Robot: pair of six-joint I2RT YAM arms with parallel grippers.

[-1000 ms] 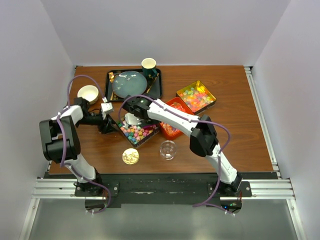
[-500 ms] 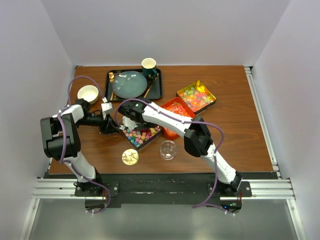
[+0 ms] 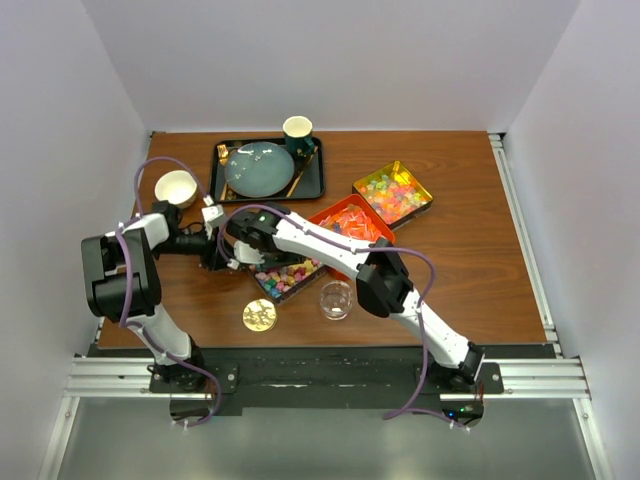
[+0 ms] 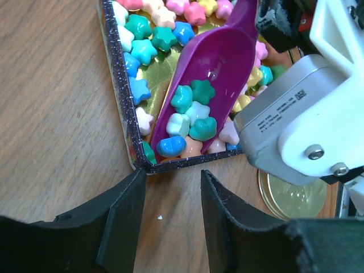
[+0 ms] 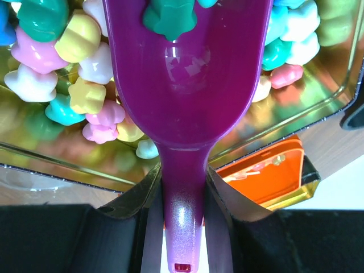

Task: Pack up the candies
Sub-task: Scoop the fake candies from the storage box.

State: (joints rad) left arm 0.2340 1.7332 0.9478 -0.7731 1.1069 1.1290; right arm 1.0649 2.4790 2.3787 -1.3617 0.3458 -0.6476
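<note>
My right fingers (image 5: 139, 207) press against both sides of the slim handle of the purple plastic scoop (image 5: 187, 91), so the right gripper (image 5: 185, 227) pinches it firmly, with the bowl pointing to twelve o'clock in my wrist view. A small heap of pastel star-shaped candies (image 4: 190, 116) sits at the bowl's mouth. The mouth lies low in a corner of the dark-rimmed, gold-lined tray (image 4: 120, 85), among the loose sweets. My left gripper (image 4: 170, 224) has its fingers spread with nothing between them, just short of that corner. The small clear round jar (image 3: 336, 298) stands at about four o'clock from the tray, and the round gold lid (image 3: 260, 315) at seven. I judge I should lift the scoop level with its mouth slightly raised, carry it slowly, and tip only once it is over the jar's opening, or the heap may roll out.
</note>
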